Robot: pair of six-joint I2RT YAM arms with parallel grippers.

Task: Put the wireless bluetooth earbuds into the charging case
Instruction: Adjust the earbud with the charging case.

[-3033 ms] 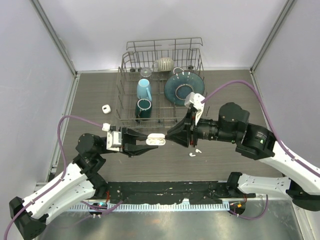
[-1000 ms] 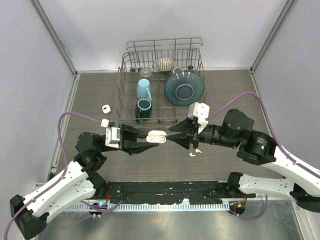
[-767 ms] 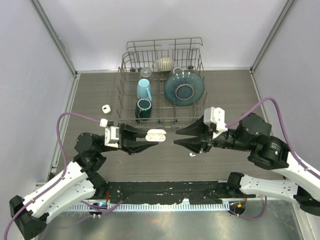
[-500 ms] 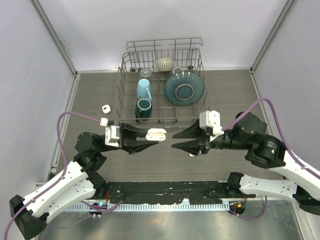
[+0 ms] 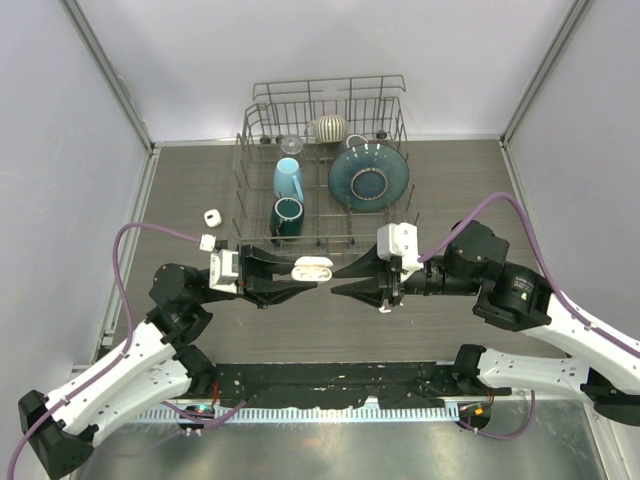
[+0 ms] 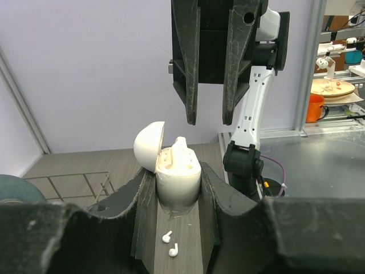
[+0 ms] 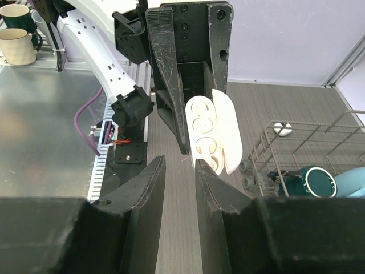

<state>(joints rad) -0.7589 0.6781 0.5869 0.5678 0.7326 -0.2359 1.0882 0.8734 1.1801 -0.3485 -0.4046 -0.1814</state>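
The left arm reaches in from the near left, its left gripper pointing right with fingers clamped on the charging case. The right arm mirrors it — the right gripper points left, facing the other tip to tip, fingers parted by a narrow, empty gap.

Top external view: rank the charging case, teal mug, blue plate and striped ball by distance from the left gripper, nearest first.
1. charging case, in the jaws of the left gripper.
2. teal mug, front left of the rack.
3. blue plate, its right.
4. striped ball, its back.
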